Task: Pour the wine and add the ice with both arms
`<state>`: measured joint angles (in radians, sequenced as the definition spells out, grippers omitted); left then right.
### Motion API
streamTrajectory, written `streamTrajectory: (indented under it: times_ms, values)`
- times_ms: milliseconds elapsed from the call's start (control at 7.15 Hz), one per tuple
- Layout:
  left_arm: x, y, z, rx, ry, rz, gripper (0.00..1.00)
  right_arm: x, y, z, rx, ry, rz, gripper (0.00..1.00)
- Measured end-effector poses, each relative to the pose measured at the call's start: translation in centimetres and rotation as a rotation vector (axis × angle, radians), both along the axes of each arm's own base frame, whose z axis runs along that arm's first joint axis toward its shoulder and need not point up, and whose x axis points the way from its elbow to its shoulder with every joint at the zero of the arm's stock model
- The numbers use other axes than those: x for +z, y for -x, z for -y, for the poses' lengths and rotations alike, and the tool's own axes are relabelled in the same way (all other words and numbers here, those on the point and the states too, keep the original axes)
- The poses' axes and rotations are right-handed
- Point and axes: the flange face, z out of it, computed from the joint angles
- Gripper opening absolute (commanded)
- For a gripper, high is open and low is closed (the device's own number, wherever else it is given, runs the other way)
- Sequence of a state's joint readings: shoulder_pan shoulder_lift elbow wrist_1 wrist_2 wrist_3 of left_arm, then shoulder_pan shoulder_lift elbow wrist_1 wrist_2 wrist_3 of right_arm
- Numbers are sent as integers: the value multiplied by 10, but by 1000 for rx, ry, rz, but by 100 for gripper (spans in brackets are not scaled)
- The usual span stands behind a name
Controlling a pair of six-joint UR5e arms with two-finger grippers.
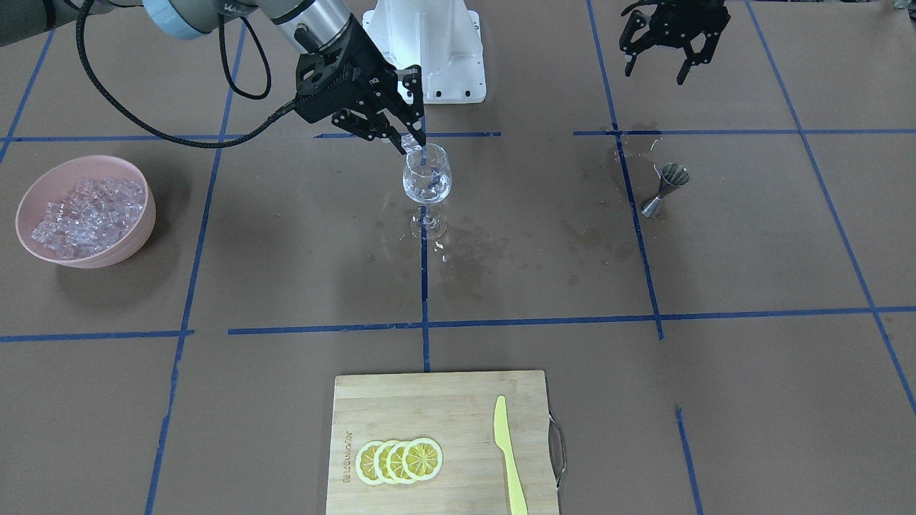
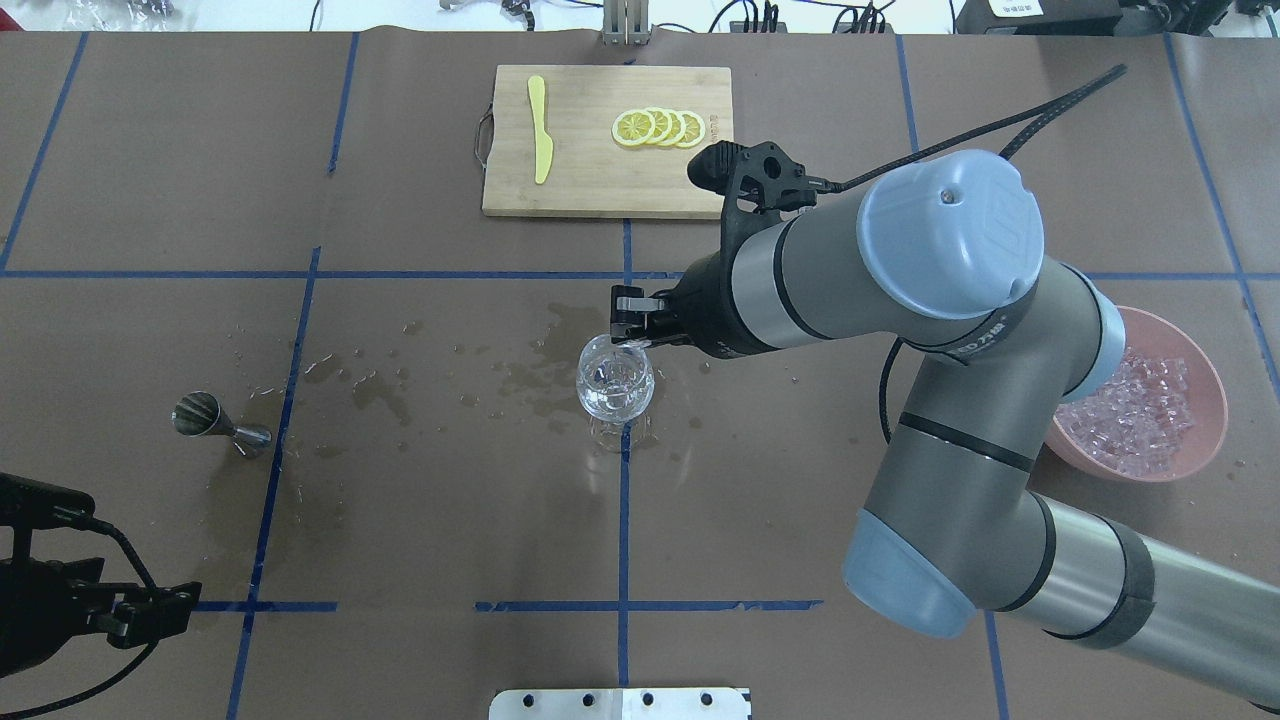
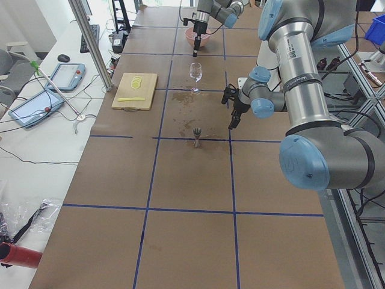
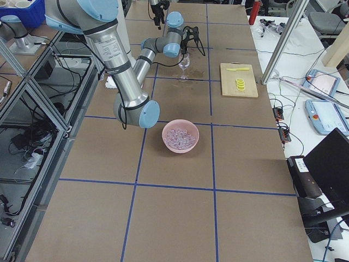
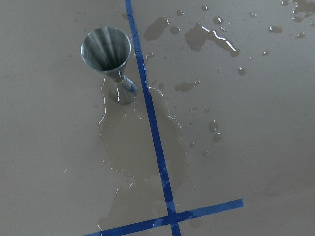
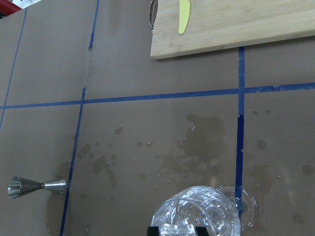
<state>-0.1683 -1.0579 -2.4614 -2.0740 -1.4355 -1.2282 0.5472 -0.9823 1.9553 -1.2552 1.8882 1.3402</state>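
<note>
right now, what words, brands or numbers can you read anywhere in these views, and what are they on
No text can be read in full.
cutting board: a printed mark along one edge, too blurred to read.
right gripper: small white letters on its body, too small to read.
right arm: a label on the tube, blurred.
left arm: a label, too small to read.

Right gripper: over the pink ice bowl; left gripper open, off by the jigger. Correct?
No. The right gripper is over the wine glass, fingertips at its rim; the pink ice bowl stands apart, well to the side. The exterior front-facing view shows it. The left gripper is open, off by the jigger.
</note>
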Motion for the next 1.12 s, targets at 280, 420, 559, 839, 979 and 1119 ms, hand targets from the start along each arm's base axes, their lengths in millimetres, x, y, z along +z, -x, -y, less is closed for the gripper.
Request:
streamTrajectory:
  times_ms: [280, 420, 559, 839, 979, 1119]
  values:
    - [-6, 14, 13, 4, -22, 0, 100, -2, 13, -4, 13, -8, -8, 0]
    - [-7, 19, 18, 3, -32, 3, 100, -3, 16, -5, 15, -10, -9, 24]
    - [-7, 24, 23, 0, -38, 5, 100, -4, 18, -5, 15, -11, -10, 44]
    - [-11, 42, 36, 9, -61, 8, 100, -4, 20, -7, 12, -11, -11, 63]
    - [-12, 50, 42, 8, -72, 10, 100, -4, 21, -8, 10, -10, -14, 73]
    - [-13, 56, 46, 2, -80, 12, 100, -3, 22, -9, 9, -7, -18, 84]
